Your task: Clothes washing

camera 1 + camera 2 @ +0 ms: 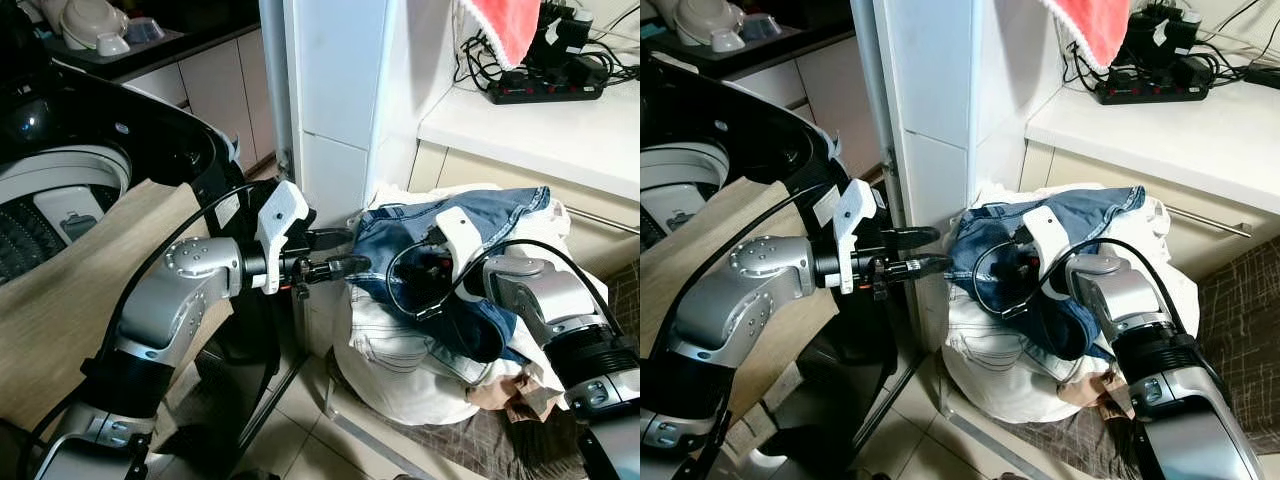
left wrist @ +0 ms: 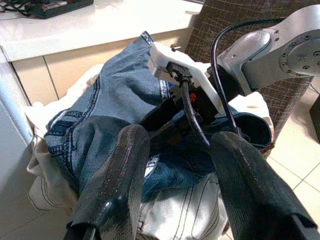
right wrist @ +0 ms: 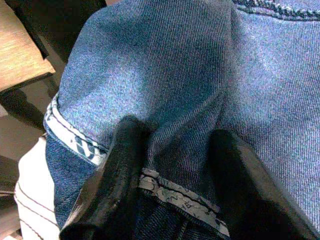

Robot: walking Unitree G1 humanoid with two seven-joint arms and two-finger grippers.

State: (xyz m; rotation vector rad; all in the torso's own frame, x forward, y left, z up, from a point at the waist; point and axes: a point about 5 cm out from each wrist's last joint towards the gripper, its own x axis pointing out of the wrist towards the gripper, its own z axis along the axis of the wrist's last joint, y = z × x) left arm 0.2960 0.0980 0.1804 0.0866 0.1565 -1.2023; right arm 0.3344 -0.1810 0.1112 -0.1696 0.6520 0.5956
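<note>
A pair of blue jeans (image 1: 470, 215) lies on top of a heap of white clothes (image 1: 400, 360) beside the white pillar. My right gripper (image 1: 425, 268) is pushed into the jeans from the right. In the right wrist view its fingers (image 3: 107, 185) stand open on either side of a fold of denim (image 3: 175, 100) with a patterned hem. My left gripper (image 1: 352, 250) stands open at the left edge of the jeans, fingertips just short of the cloth. In the left wrist view the left gripper's two fingers (image 2: 117, 180) frame the jeans (image 2: 115, 95) and the right wrist. The washing machine (image 1: 60, 190) stands open at the far left.
The machine's black lid (image 1: 150, 130) is raised behind my left arm. A white pillar (image 1: 335, 90) rises between machine and clothes heap. To the right is a counter (image 1: 540, 130) with a power strip (image 1: 545, 90) and a hanging red towel (image 1: 505, 25). Tiled floor (image 1: 300, 430) lies below.
</note>
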